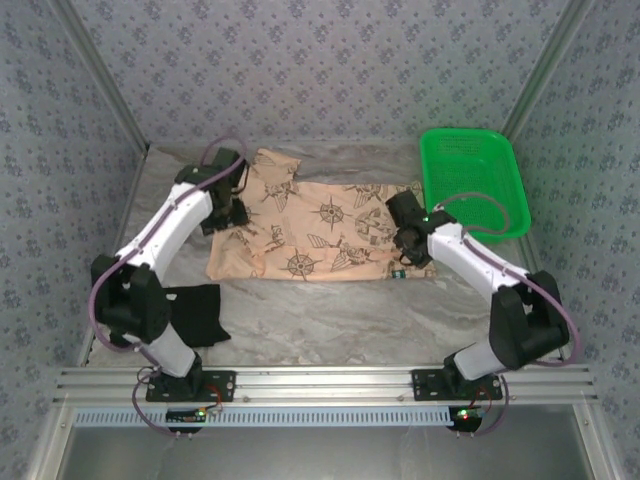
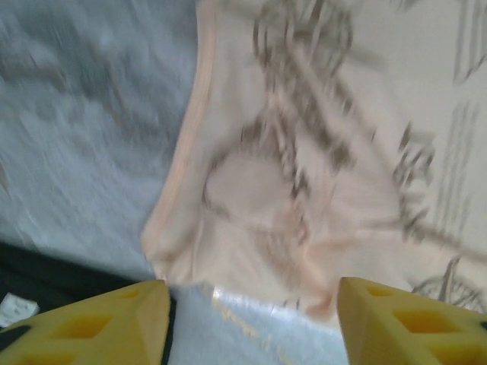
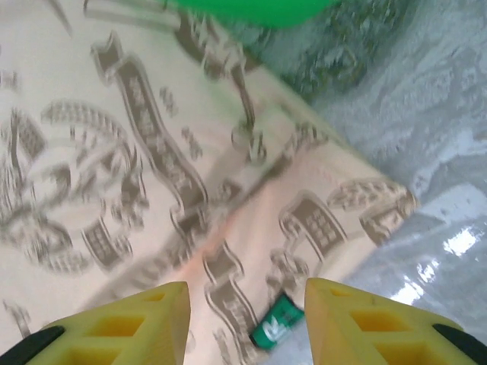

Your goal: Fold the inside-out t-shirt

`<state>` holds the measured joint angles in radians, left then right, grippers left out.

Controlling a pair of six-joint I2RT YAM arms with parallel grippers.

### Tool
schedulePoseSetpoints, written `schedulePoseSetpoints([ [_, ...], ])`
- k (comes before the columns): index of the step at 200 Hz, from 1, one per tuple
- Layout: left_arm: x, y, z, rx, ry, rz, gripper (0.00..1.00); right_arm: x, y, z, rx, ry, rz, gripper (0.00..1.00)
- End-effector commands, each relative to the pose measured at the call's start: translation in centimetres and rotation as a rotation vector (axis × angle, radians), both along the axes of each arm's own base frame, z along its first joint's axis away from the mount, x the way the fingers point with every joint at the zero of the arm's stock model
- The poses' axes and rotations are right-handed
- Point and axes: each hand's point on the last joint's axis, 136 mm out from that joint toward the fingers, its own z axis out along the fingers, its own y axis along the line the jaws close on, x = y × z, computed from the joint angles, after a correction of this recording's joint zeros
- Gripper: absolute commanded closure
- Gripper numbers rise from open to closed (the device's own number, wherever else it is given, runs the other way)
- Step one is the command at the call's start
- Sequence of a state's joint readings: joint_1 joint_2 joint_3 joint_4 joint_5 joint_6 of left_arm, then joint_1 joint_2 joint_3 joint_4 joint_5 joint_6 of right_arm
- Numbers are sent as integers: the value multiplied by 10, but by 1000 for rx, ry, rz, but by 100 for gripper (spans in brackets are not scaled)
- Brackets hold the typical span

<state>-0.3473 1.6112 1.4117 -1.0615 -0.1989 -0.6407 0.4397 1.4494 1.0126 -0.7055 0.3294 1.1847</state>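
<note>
The inside-out t-shirt (image 1: pixel 320 225) lies spread flat across the back middle of the table, peach-tan with dark compass and ship prints. My left gripper (image 1: pixel 228 215) hovers over its left edge. In the left wrist view its yellow fingers (image 2: pixel 114 319) stand apart with only bare table between them, and a hemmed corner of the shirt (image 2: pixel 304 190) lies just beyond. My right gripper (image 1: pixel 410 250) is over the shirt's right front corner. It (image 3: pixel 247 327) is open above the cloth, with a small green label (image 3: pixel 278 323) between the fingers and nothing gripped.
A green plastic basket (image 1: pixel 470 185) stands at the back right, close to the shirt's right edge. A black folded garment (image 1: pixel 195 310) lies at the front left beside the left arm's base. Patterned walls close in the table on three sides.
</note>
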Motion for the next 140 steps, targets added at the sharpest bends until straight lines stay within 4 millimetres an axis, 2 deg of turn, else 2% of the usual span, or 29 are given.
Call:
schedulePoseSetpoints([
  [1, -51, -11, -56, -71, 199, 21, 43, -17, 4, -20, -60, 61, 162, 56],
  [13, -57, -12, -70, -75, 237, 28, 43, -16, 15, -35, -31, 84, 234, 61],
  [31, -51, -8, -86, -28, 243, 24, 45, -13, 22, -58, -9, 111, 276, 71],
  [50, -51, 12, -101, 92, 274, 57, 55, -9, 20, -78, 0, 154, 268, 76],
  [68, -58, 33, -110, 193, 326, 82, 63, -18, 4, -85, -71, 207, 202, 77],
  [84, -64, 52, -115, 264, 350, 94, 76, -30, -7, -84, -131, 218, 167, 75],
  [91, -67, 58, -117, 278, 366, 106, 85, -34, -11, -84, -139, 213, 144, 75],
  [98, -68, 62, -119, 278, 375, 113, 91, -45, -18, -88, -147, 243, 124, 75],
  [112, -70, 74, -124, 284, 394, 134, 93, -55, -21, -96, -142, 264, 125, 76],
  [140, -72, 97, -125, 345, 418, 144, 96, -65, -11, -99, -103, 279, 142, 75],
])
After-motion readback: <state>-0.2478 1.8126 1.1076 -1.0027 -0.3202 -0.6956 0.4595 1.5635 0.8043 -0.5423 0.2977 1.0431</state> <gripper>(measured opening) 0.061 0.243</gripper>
